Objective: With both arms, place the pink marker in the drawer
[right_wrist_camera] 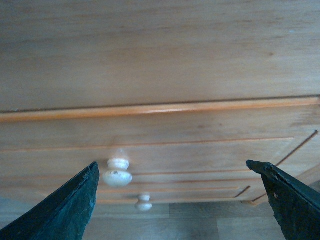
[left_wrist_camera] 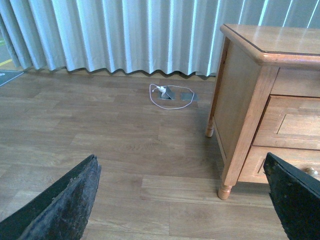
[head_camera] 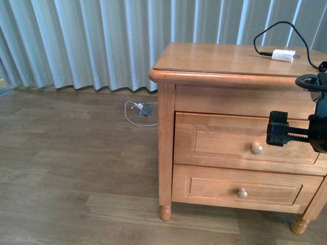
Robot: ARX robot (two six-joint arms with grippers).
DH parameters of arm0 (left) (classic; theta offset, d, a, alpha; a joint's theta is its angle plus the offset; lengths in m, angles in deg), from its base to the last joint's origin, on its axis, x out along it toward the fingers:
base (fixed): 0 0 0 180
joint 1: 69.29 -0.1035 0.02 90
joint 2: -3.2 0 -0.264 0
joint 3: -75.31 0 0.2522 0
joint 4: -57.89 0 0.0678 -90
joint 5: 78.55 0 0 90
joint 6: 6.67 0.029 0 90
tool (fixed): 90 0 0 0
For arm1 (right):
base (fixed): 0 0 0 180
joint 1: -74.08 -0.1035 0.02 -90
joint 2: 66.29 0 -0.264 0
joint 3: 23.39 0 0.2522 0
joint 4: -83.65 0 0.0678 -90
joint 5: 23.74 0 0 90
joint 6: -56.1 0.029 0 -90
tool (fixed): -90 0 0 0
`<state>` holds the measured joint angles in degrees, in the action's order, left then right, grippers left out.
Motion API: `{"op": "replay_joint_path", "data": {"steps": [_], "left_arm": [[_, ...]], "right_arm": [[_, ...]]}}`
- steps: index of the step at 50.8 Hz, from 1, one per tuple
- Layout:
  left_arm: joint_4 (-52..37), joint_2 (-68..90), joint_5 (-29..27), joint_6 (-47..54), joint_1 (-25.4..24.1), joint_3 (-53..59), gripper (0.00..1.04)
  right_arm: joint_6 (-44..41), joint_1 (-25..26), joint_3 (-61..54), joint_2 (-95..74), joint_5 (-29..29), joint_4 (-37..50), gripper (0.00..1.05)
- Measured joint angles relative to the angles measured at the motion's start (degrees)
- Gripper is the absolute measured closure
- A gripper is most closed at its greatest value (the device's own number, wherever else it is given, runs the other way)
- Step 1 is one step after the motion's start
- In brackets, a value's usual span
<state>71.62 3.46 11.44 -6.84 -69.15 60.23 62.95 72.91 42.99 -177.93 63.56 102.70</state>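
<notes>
We see the right hand (head_camera: 276, 136) released, fingers spread, level with the closed drawer (head_camera: 245, 140); its knob (head_camera: 256, 149) sits at seven o'clock just beside the fingertips. The left hand (left_wrist_camera: 180, 200) is also released, above the floor (left_wrist_camera: 100, 135). We cannot locate the pink marker.
</notes>
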Motion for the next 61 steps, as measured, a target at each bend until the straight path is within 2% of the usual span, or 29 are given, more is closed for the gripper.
{"op": "replay_joint_path", "data": {"steps": [16,30,37,42,47,58,60,61], "left_arm": [[0.0,0.0,0.0,0.0,0.0,0.0,0.06],[0.0,0.0,0.0,0.0,0.0,0.0,0.06],[0.0,0.0,0.0,0.0,0.0,0.0,0.06],[0.0,0.0,0.0,0.0,0.0,0.0,0.06],[0.0,0.0,0.0,0.0,0.0,0.0,0.06],[0.0,0.0,0.0,0.0,0.0,0.0,0.06],[0.0,0.0,0.0,0.0,0.0,0.0,0.06],[0.0,0.0,0.0,0.0,0.0,0.0,0.06]], "right_arm": [[-2.9,3.1,-14.1,21.2,9.5,-11.5,0.08],[-6.2,6.6,-23.6,50.0,15.6,-30.2,0.08],[-10.2,10.2,-24.0,64.4,19.4,-41.9,0.08],[-11.0,16.1,-23.8,74.7,24.1,-50.9,0.08],[-10.1,19.1,-23.8,77.7,23.2,-51.5,0.08],[-9.9,19.3,-23.9,77.7,23.3,-51.3,0.08],[-8.8,18.7,-26.3,79.2,21.3,-45.1,0.14],[-8.4,17.9,-29.2,80.9,19.1,-38.5,0.19]]}}
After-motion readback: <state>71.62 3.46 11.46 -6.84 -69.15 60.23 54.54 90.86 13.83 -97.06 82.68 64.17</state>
